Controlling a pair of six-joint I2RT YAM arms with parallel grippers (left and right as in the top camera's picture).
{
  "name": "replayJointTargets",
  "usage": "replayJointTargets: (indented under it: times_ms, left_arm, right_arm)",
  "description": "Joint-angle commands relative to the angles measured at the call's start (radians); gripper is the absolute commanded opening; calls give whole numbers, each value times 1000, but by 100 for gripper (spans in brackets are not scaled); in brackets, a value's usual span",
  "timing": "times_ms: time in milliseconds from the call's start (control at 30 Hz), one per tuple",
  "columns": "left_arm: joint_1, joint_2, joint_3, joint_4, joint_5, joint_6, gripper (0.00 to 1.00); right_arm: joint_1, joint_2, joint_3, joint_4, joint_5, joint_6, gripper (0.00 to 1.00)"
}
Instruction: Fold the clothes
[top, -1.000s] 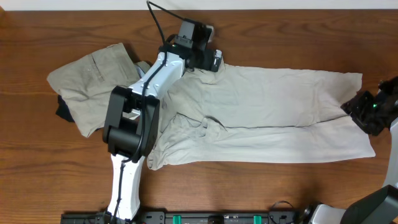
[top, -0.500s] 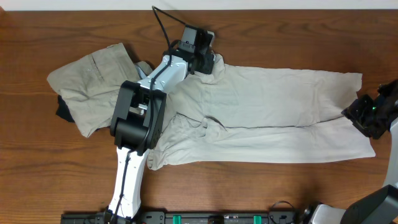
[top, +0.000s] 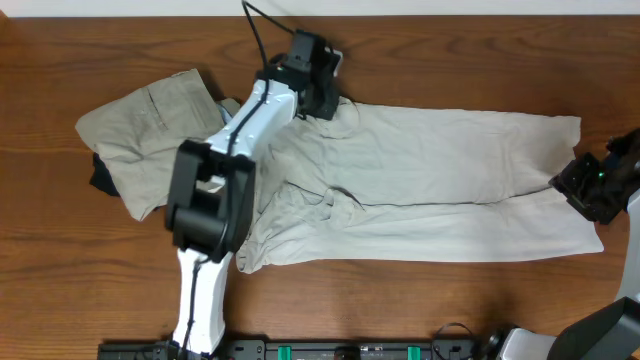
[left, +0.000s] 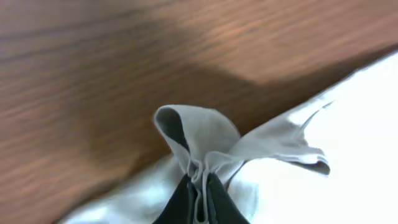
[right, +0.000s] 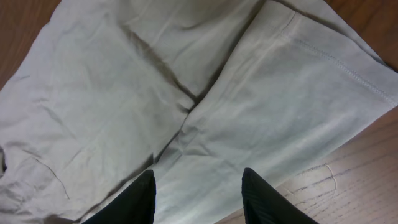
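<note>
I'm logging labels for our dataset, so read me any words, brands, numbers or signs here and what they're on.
None can be read: the pale trousers, the khaki garment, the left arm and the wooden table show no print, tag or number in any view.

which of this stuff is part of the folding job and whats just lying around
Part of the job:
pale trousers
khaki garment
left gripper, pinching the trousers' edge
right gripper, open over the leg ends

Just lying about:
dark item under the khaki garment
</note>
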Motion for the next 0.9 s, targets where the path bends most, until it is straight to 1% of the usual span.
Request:
replayJointTargets:
  times_ms: [0,233,300,367,400,433,467,533,567,600,733,800,867]
  left_arm:
    - [-19,-84,36,-78,-9,14,6]
    - [-97,-91,36,-340,-8,0,6]
    - [-123,-92,36,-391,-5,-31,6]
    - [-157,-91,35,-433,3,-35,7]
    - [-175,-91,33,-447,2,-35,9]
    - [-191,-91,33,-459,2,-35,16]
    - [-209,-91,33,-474,1,-35,27]
    - [-236,-91,33,-494,-21,-44,29]
    - [-247,-91,34,-502,-60,-68,34]
    - [-254,-91,34,-508,-100,-87,42]
    - [-258,-91,34,-508,-236,-100,62]
    - [-246,-90,33,-504,-270,-100,67]
    - [-229,-86,31,-503,-278,-100,68]
  right_arm:
    - [9,4,-6,-3,3,-12,43]
    - [9,4,-6,-2,3,-12,44]
    - [9,4,-6,-2,3,-12,44]
    - [9,4,-6,-2,3,-12,44]
    - [9,4,-6,-2,3,-12,44]
    - [9,4,-6,-2,3,-12,44]
    - [9,4,-6,-2,3,-12,44]
    - [9,4,-6,-2,3,-12,44]
    - [9,4,-6,-2,3,-12,45]
    - [9,4,-6,-2,3,-12,44]
    - [9,4,-6,-2,3,-12,45]
    - [9,4,-6,-2,3,-12,45]
    - [9,4,-6,-2,3,-12,45]
